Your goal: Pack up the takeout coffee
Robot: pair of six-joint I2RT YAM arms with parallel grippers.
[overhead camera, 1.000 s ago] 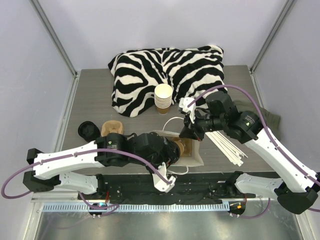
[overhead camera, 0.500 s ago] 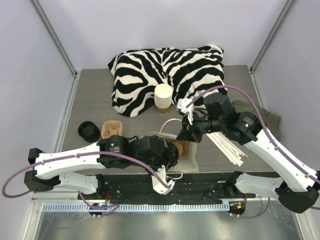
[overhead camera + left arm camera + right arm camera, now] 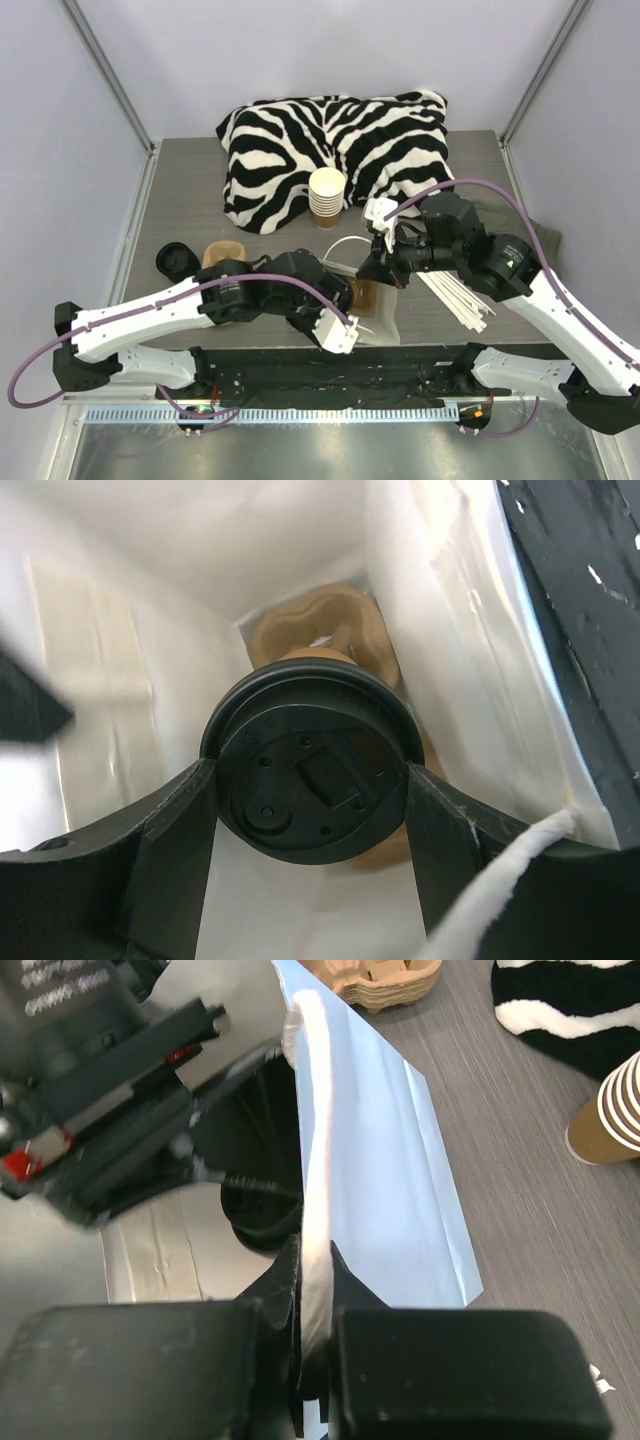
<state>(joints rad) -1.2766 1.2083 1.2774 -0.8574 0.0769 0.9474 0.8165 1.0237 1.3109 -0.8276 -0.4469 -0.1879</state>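
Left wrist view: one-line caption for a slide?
Left gripper holds the lidded coffee cup inside the white bag, above a cardboard carrier.

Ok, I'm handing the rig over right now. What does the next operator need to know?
Left gripper: shut on the takeout coffee at its lid, down inside the white bag.
Right gripper: shut on the bag rim, holding the mouth open.
Cardboard carrier lies on the bag's floor, below the cup.
Done: cup is in the bag. To do: seat it in the carrier (contact unclear), release, withdraw.
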